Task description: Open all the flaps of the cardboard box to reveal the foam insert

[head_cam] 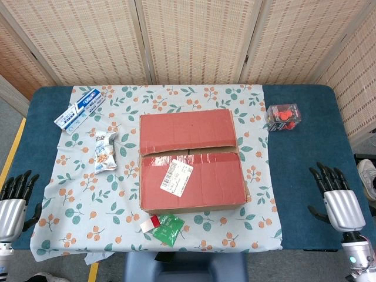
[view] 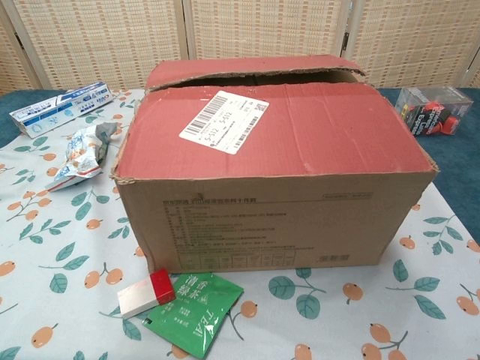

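Note:
A cardboard box [head_cam: 191, 160] with red top flaps stands in the middle of the floral cloth. Both top flaps lie shut, with a narrow seam between them and a white shipping label [head_cam: 176, 175] on the near flap. The chest view shows the box [view: 277, 202] close up, its far flap [view: 247, 69] slightly raised; the inside is hidden. My left hand [head_cam: 14, 202] hovers off the table's near-left edge, fingers apart and holding nothing. My right hand [head_cam: 337, 200] hovers at the near-right edge, likewise spread and holding nothing. Neither hand shows in the chest view.
A toothpaste box [head_cam: 79, 110] and a snack packet [head_cam: 105, 150] lie left of the box. A clear case with red contents [head_cam: 283, 116] sits at the back right. A green tea sachet [head_cam: 168, 228] and a small red-and-white pack [head_cam: 149, 223] lie at the front.

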Tool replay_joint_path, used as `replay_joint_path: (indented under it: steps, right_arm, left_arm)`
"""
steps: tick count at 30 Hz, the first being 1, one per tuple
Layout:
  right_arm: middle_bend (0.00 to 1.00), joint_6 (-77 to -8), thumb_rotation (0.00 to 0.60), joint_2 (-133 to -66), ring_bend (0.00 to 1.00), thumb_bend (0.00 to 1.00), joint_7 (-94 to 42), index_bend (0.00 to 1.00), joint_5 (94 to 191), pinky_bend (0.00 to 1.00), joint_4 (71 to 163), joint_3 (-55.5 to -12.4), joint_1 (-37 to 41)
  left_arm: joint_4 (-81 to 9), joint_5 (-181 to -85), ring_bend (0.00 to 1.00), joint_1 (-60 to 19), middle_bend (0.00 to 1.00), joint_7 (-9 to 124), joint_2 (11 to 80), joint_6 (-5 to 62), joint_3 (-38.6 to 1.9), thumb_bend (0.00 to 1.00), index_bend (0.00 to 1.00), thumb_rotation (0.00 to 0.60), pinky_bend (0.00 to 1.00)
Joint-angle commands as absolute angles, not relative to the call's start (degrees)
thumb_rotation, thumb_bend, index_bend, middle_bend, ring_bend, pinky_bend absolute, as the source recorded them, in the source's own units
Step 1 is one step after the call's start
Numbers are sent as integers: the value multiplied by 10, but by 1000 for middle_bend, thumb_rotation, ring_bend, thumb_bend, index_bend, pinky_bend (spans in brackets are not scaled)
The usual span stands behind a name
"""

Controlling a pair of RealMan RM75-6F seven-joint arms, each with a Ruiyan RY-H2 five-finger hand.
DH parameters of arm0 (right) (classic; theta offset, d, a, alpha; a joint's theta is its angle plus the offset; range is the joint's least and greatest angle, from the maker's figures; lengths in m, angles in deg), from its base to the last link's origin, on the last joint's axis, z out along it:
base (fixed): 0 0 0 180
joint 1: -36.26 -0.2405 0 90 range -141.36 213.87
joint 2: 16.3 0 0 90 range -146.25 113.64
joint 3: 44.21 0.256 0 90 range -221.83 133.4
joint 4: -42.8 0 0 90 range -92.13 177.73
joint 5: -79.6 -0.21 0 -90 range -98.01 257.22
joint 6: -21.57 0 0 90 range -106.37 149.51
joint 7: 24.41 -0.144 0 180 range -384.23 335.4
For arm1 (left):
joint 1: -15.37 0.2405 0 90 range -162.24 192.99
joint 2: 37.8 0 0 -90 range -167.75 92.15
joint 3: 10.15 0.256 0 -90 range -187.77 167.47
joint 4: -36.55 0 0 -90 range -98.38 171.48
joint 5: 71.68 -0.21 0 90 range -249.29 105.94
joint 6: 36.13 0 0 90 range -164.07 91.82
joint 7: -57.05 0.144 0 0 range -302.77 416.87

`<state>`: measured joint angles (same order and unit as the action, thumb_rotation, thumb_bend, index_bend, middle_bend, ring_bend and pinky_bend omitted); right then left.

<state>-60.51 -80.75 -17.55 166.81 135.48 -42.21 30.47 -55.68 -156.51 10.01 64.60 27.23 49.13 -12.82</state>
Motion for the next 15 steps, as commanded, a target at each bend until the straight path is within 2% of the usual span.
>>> replay_joint_path:
  steps: [1,13,15]
  right_arm:
    - [0,-606,600,-807,0,260,-176,0,1669,0,1356,-422,305]
    - [0,-617,600,-830,0,259,-210,0,1703,0,1328,-405,280]
    - [0,-599,600,-821,0,259,-196,0,1706,0,1351,-384,252]
  left_arm:
    - [-556,-1564,0,100,0,647,273,490,-128,556,74,600,0]
    - [-546,-1566,0,96,0,653,280,496,-135,557,84,600,0]
    - [-539,-1564,0,97,0,654,285,500,-138,557,86,600,0]
